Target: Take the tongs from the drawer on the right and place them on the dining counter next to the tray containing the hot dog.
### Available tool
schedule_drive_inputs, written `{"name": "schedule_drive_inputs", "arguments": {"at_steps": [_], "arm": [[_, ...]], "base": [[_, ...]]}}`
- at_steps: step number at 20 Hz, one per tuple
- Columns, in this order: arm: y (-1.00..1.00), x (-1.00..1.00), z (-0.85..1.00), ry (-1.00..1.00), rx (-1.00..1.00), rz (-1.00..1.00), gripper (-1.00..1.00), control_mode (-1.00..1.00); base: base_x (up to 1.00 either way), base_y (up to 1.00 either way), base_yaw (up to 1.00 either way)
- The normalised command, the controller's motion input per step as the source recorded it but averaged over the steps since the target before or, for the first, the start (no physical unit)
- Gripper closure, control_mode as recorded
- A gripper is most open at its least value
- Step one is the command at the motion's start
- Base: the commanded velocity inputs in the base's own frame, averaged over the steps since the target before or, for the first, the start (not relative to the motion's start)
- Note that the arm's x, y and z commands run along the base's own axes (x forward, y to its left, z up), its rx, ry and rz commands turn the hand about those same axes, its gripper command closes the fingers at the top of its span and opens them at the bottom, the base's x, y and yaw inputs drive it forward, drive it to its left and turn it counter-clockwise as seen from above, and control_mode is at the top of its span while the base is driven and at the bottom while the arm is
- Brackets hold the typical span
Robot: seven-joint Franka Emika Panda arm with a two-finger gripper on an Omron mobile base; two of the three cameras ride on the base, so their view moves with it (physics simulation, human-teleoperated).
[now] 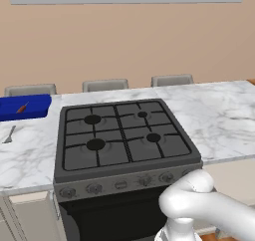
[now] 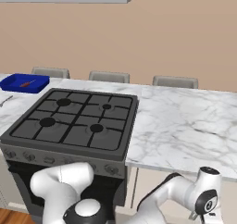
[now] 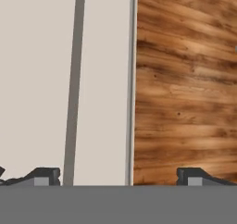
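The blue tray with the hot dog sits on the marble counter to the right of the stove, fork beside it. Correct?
Not quite: the blue tray with the hot dog sits left of the stove, as the left base view shows. The fork does lie beside it on the marble counter.

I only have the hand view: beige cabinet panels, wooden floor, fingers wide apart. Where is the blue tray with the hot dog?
Observer: The tray sits on the marble counter, left of the stove.
Operator: Is the hot dog actually in it?
Observer: Yes, the hot dog lies inside the tray.
Operator: Anything next to it?
Observer: A fork lies on the counter just in front of the tray, on the robot's side.
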Motion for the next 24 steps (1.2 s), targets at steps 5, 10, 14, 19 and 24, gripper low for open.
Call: {"name": "schedule_drive_inputs", "arguments": {"at_steps": [5,10,14,19,24], "arm": [[0.06,-0.43,-0.01,0.07,0.0,0.02,-1.0,-1.0],[0.05,-0.09,0.25,0.04,0.0,0.01,-1.0,-1.0],[0.16,0.0,0.51,0.0,0.0,0.03,-1.0,-1.0],[0.34,0.15,0.49,-0.01,0.0,0.07,-1.0,-1.0],[0.42,0.3,0.16,-0.02,0.0,0.13,-1.0,-1.0]], "base": [[0.0,0.0,0.0],[0.0,0.0,0.0],[0.0,0.0,0.0],[0.0,0.0,0.0],[0.0,0.0,0.0]]}}
